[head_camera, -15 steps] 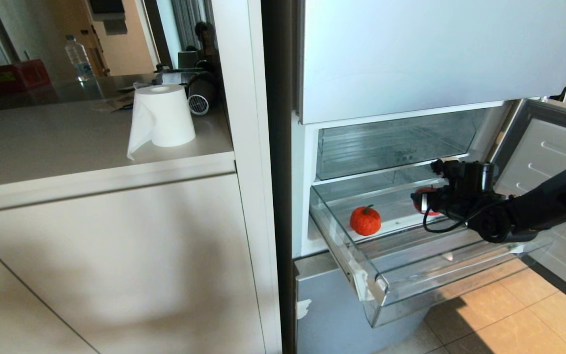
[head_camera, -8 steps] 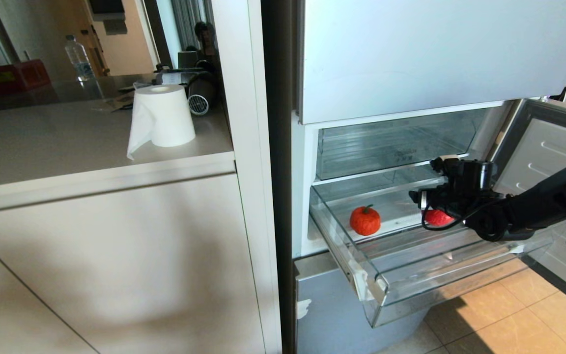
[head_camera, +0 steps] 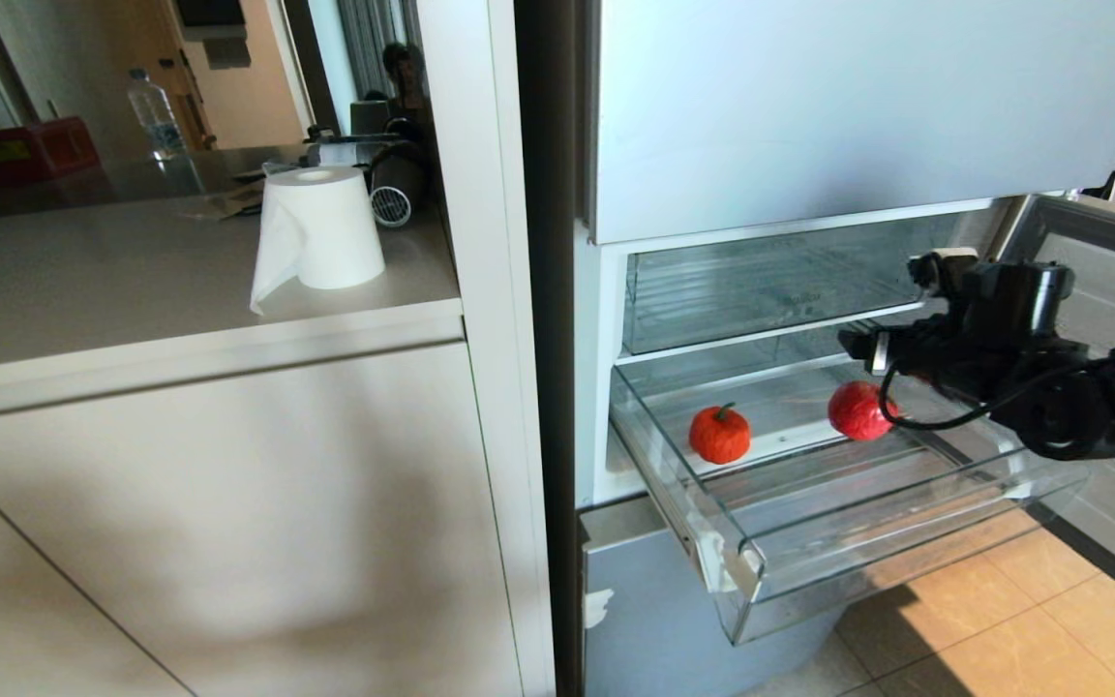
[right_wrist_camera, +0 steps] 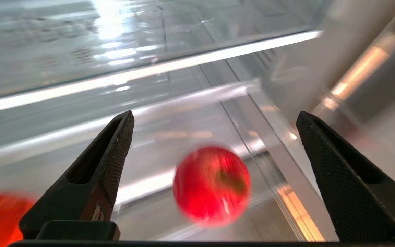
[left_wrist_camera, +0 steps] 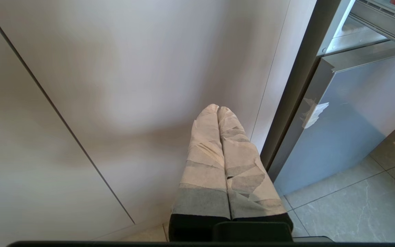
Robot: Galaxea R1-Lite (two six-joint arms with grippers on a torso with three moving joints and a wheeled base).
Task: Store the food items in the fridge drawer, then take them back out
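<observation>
2 food items lie in the fridge drawer (head_camera: 906, 542) now: the orange-red pumpkin-like fruit (head_camera: 720, 435) toward the drawer's left end, and a red apple-like fruit (head_camera: 858, 410) toward its right end, well apart from the first. My right gripper (right_wrist_camera: 214, 178) hangs just above the red fruit with its fingers (right_wrist_camera: 98, 171) spread wide, pinching nothing. The drawer stands pulled out. I judge the storing done or nearly so; pushing the drawer closed is likely all left. My left gripper (left_wrist_camera: 219, 116) is parked low beside the cabinet panel (left_wrist_camera: 115, 85), left of the drawer, fingers pressed together.
</observation>
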